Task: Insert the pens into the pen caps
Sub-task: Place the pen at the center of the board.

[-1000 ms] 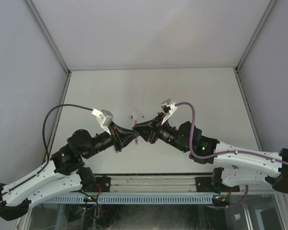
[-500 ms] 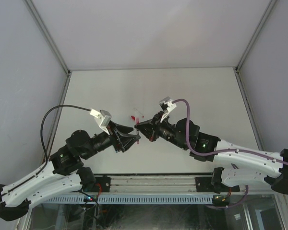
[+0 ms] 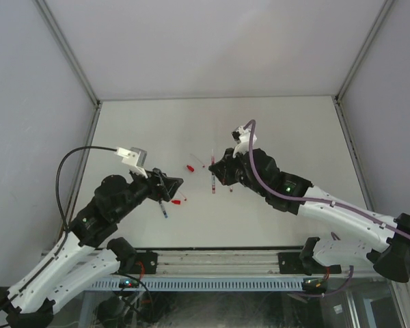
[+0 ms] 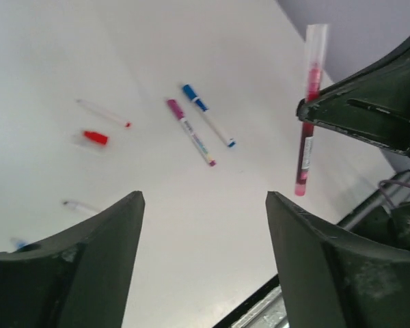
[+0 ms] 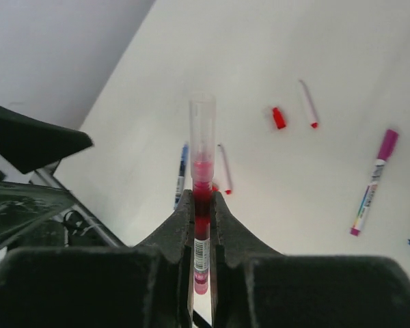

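The white worktop [image 3: 294, 130] lies between pale grey walls [image 3: 191, 48]. The right fingers [image 5: 174, 231] pinch a red pen [image 5: 202, 176]. The left fingers [image 4: 96, 253] stand apart, empty.

The table [image 3: 280, 137] is a smooth, matt white sheet. The pink pen [image 5: 202, 174] is plastic, with a clear, glossy end and a printed label on its barrel. The right gripper [image 5: 202, 201] and the left gripper [image 4: 203, 198] are matt black plastic, faintly grainy. The near rail [image 3: 219, 258] looks like brushed metal.
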You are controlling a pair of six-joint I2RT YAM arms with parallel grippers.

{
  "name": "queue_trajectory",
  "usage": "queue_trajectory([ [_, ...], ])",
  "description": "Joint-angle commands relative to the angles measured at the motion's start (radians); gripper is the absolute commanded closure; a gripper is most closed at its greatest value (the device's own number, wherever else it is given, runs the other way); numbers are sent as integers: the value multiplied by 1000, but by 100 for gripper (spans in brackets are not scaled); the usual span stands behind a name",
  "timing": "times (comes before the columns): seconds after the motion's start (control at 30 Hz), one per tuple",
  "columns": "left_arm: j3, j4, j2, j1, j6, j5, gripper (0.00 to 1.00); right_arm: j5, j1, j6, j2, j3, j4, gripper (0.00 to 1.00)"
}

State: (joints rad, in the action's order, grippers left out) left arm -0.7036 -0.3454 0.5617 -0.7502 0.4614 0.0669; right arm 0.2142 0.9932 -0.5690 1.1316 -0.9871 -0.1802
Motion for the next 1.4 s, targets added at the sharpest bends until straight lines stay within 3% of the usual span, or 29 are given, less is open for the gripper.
queue_trajectory([
  [0.0, -111, -85, -30, 74, -6, -33, 19, -3, -39, 5, 38, -65, -80, 100],
  [0.33, -196, -265, -99, 78, -107, 122, 18, 28, -103, 35, 228, -158, -181, 100],
  [0.57, -189, -333, -133, 78, -144, 193, 16, -73, -152, 14, 354, -230, -235, 100],
  [1.1, -113, -339, -175, 78, -175, 247, 13, -133, -209, 9, 745, -550, -495, 100],
  [1.37, -108, -336, -173, 78, -176, 255, 13, -123, -250, -12, 882, -639, -542, 100],
])
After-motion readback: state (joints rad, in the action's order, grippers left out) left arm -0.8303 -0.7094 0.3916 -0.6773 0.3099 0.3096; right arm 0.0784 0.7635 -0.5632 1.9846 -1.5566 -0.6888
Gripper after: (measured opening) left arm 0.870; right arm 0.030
